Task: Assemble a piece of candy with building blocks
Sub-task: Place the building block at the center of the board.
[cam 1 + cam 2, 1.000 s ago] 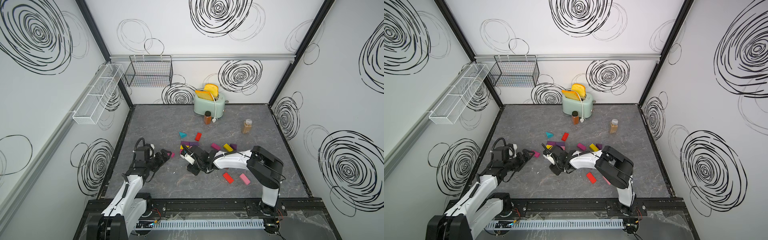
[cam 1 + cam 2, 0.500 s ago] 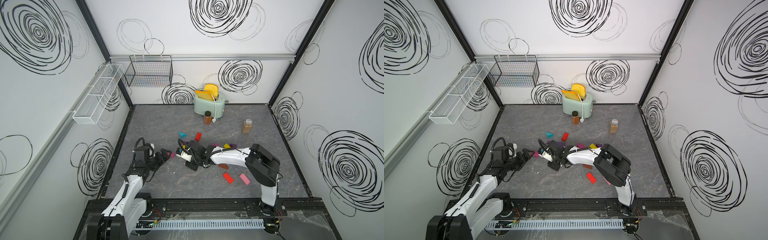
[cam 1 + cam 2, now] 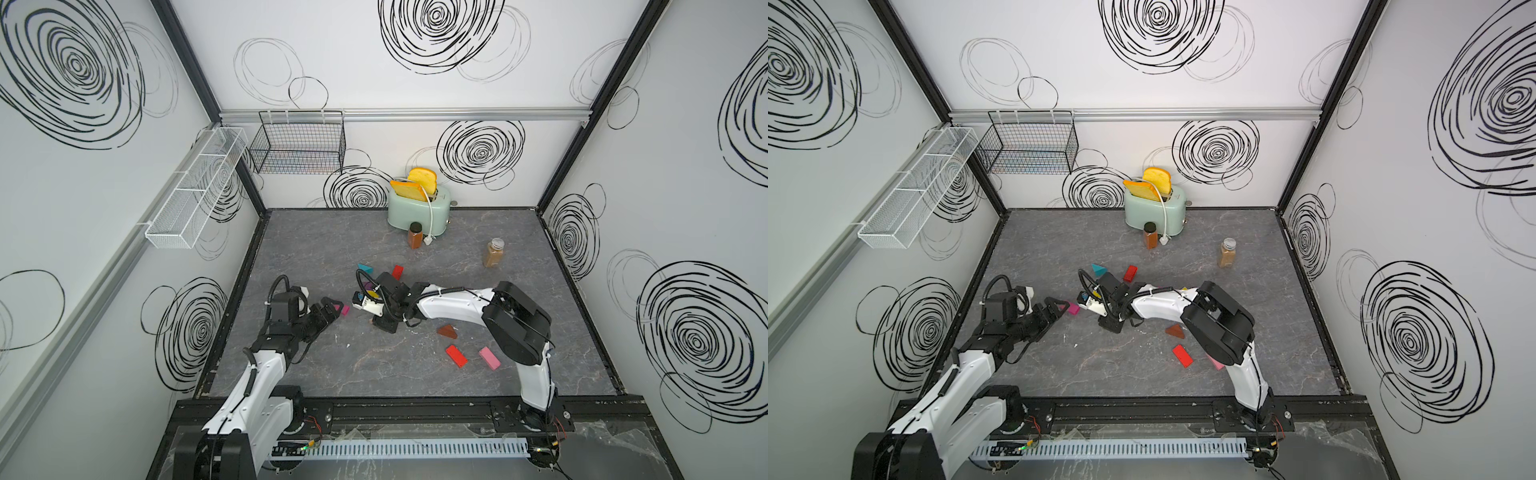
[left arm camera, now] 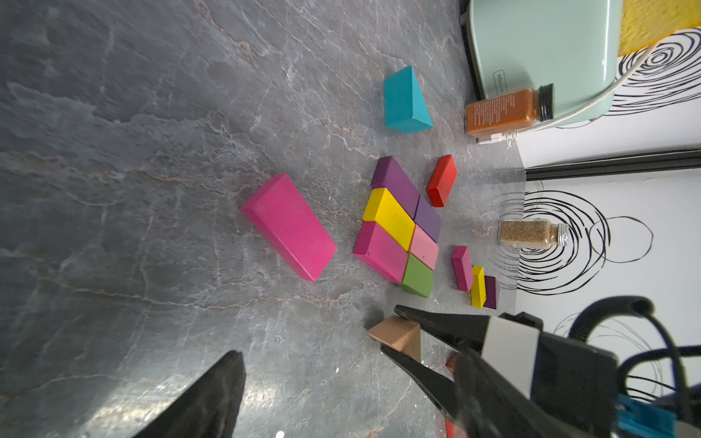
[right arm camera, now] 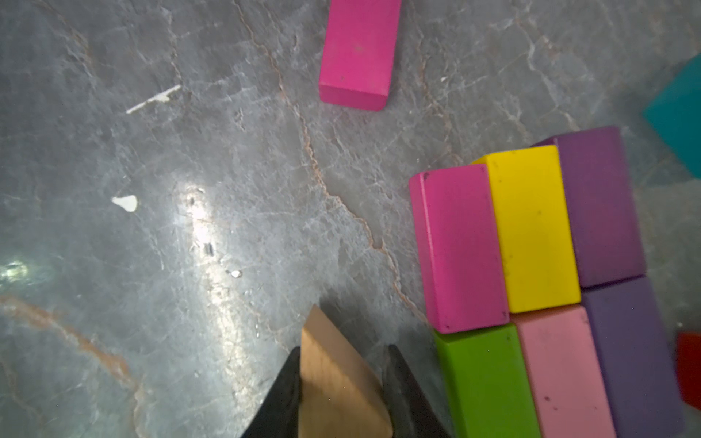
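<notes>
In the right wrist view, the fingers [image 5: 282, 394] of the right gripper [image 5: 343, 350] are seen closed narrowly on a tan wedge [image 5: 337, 383], whose apex points out past the tips; a thin gap is left between the wedge and the green brick [image 5: 485, 379] at the corner of the packed block cluster [image 5: 531, 227]; bare table [image 5: 189, 227] lies open beyond the apex, up to the loose magenta brick [image 5: 356, 53].

In the left wrist view, both of that arm's own fingers [image 4: 205, 402] are shown, spread wide apart; the cluster's bricks are seen edge to edge, while a teal wedge [image 4: 406, 102] and a red brick [image 4: 442, 180] lie apart from it.

In both top views, the left gripper [image 3: 332, 309] is seen spread wide and empty, its tips near the loose magenta brick; wide bare table is left between the blocks and the front rail [image 3: 415, 409].

Since a second ago, the right forearm [image 3: 453, 307] has been swung toward the back, so a brown wedge [image 3: 446, 330] is uncovered; the left arm has not been moved.
</notes>
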Robot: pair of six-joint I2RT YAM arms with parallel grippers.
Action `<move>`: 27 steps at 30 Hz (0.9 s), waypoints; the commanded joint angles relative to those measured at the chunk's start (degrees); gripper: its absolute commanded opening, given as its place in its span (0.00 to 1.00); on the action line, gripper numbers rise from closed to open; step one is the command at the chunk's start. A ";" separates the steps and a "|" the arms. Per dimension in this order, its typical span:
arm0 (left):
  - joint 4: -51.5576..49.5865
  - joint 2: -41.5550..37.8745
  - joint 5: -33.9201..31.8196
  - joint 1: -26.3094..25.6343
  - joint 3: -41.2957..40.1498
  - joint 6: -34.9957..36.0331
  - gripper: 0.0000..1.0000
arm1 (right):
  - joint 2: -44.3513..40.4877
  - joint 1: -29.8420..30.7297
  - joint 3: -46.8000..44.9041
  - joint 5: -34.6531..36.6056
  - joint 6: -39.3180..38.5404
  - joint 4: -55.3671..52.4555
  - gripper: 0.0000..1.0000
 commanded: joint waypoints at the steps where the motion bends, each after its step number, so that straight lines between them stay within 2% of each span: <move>1: 2.10 -0.82 0.64 0.51 0.97 0.61 0.91 | 0.35 0.09 1.29 -0.20 -1.28 -0.62 0.36; 5: 1.91 -1.01 0.73 0.55 1.04 0.70 0.91 | -0.05 0.29 1.17 0.19 -1.09 -0.19 0.41; 11: 1.32 -1.48 0.89 0.42 1.65 0.87 0.91 | -2.04 0.34 0.17 0.91 -0.50 0.88 0.44; 16: 0.85 -1.89 0.86 0.42 1.93 1.05 0.91 | -7.32 0.30 -1.46 2.32 1.60 1.43 0.46; 22: 1.29 -1.43 1.35 -1.00 2.56 1.29 0.91 | -16.95 1.17 -12.06 3.22 10.00 4.75 0.50; 25: 0.83 -0.54 0.19 -4.32 3.73 2.43 0.92 | -18.83 2.11 -18.19 2.80 13.97 8.86 0.49; 27: 1.36 0.21 -0.41 -6.88 3.89 2.31 0.86 | -18.47 2.46 -20.20 2.12 15.10 10.85 0.48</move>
